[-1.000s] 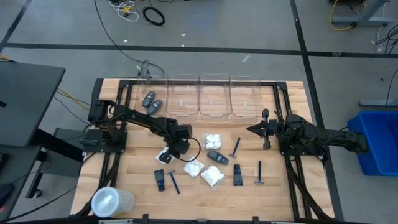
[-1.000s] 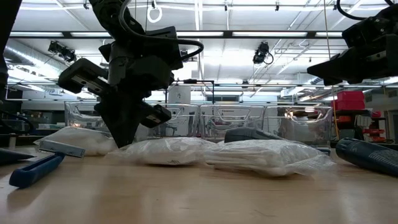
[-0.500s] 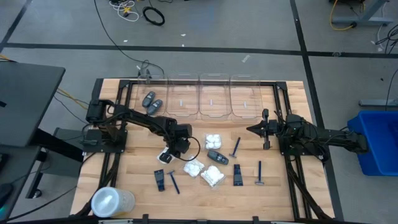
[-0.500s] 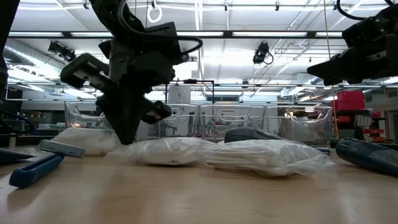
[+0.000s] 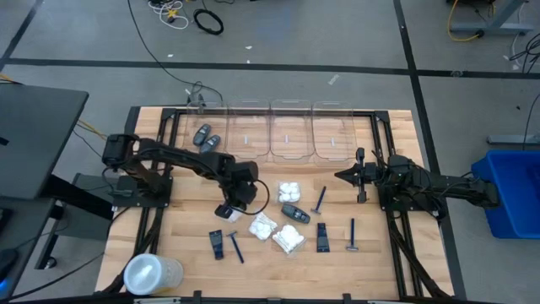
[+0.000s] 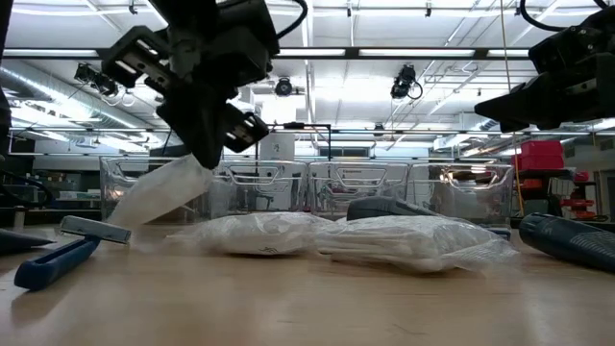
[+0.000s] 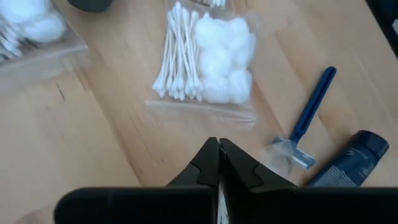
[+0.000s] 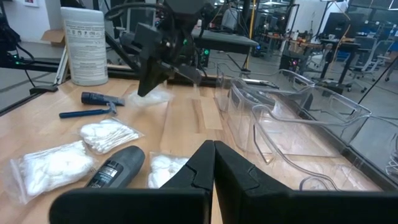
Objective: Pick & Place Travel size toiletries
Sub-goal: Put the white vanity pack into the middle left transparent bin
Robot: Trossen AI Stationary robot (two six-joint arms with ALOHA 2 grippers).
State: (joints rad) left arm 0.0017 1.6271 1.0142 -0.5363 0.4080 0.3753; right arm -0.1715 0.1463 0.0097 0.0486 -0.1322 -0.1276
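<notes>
- Packet of white cotton (image 6: 159,192), crinkly and clear-wrapped, hangs pinched by one corner in the left gripper (image 6: 204,159); its long axis slopes down and away from the fingers, its low end near the table (image 5: 278,262) beside a blue razor (image 6: 58,255).
- Seen from overhead, this packet (image 5: 224,210) is mostly hidden under the gripper (image 5: 234,201), just left of the cluster of other packets (image 5: 274,233).
- Left gripper is clamped together on the packet's edge, its arm stretched from the table's left side toward the middle, wrist tipped downward.
- Left wrist view looks down on another packet (image 7: 208,59) of cotton swabs and balls, the swab sticks running lengthwise in it; a blue razor (image 7: 309,118) lies beside it, head toward a black tube (image 7: 348,158).
- Black tube's writing is too small to read; the grey oval case (image 8: 115,168) carries a label I cannot make out either.
- Right gripper (image 5: 342,176) hovers with fingers together, holding nothing, right of the packet cluster and pointing toward it, arm level above the table.
- Clear bins (image 5: 291,131) stand in a row behind the cluster.
</notes>
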